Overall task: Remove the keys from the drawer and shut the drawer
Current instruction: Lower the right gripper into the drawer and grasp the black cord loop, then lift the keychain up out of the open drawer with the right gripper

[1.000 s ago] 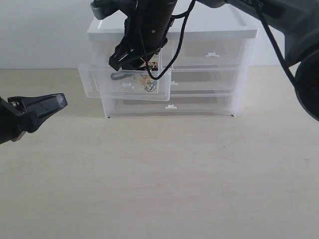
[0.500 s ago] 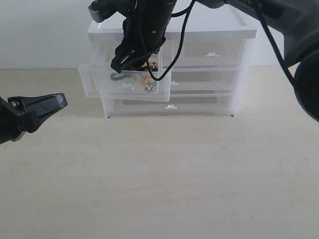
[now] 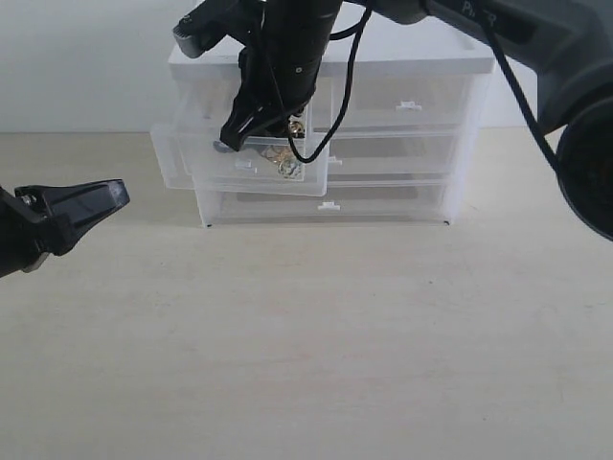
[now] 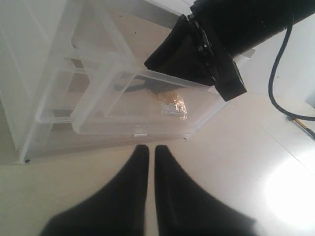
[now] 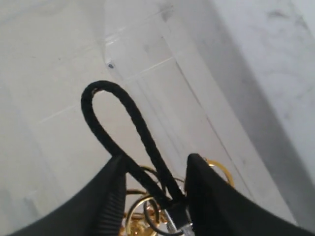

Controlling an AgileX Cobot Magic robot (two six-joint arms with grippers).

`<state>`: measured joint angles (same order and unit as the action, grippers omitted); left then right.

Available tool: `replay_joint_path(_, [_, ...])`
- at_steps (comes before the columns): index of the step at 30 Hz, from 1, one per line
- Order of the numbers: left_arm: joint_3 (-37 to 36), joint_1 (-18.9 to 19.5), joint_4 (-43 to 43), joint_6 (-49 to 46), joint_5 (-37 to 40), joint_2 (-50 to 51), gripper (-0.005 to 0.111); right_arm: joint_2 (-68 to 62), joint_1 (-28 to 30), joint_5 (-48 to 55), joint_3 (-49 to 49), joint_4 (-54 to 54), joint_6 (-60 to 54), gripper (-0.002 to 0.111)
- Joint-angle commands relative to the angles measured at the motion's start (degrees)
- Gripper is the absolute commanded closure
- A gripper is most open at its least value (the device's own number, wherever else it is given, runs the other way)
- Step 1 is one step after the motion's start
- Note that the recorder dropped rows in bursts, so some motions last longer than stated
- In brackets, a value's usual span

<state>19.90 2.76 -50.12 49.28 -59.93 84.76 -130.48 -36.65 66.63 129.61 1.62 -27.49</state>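
While the exterior view looks on, my right fingers (image 3: 241,117) reach down into the open drawer (image 3: 170,158) at the cabinet's (image 3: 421,67) top left, the keys (image 3: 285,161) just beneath them, and my left fingers (image 3: 84,203) hover over the worktop (image 3: 306,335), nearly together. From my left wrist, the left fingers (image 4: 140,169) stand nearly pressed together, holding nothing, pointed at the drawer (image 4: 98,125). From my right wrist, the right fingers (image 5: 110,196) are closing on the keys' black cord, inside the drawer.

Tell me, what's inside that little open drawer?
The keys are inside the drawer: gold rings on a black cord. The right end effector reaches in, closing on the cord. The arm covers the drawer's back part, so anything there cannot be seen.
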Motion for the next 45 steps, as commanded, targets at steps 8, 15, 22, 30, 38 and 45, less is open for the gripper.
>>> replay_joint_path(8, [0.2,0.0,-0.2,0.4,-0.4,-0.4,0.103,-1.0,0.0,1.7,-0.4,-0.9,-0.7,0.078])
replay_joint_path(15, [0.2,0.0,-0.2,0.4,-0.4,-0.4,0.103,-1.0,0.0,1.7,-0.4,-0.9,-1.6,0.108])
replay_joint_path(22, [0.2,0.0,-0.2,0.4,-0.4,-0.4,0.103,1.0,0.0,-0.2,-0.4,-2.0,0.7,0.108])
replay_joint_path(30, [0.2,0.0,-0.2,0.4,-0.4,-0.4,0.103,5.4,0.0,-2.3,-0.4,-2.0,2.4,0.108])
replay_joint_path(38, [0.2,0.0,-0.2,0.4,-0.4,-0.4,0.103,8.9,0.0,-5.1,-0.4,-0.2,3.1,0.108])
replay_joint_path(45, [0.2,0.0,-0.2,0.4,-0.4,-0.4,0.103,12.6,0.0,-7.4,-0.4,3.6,3.1,0.108])
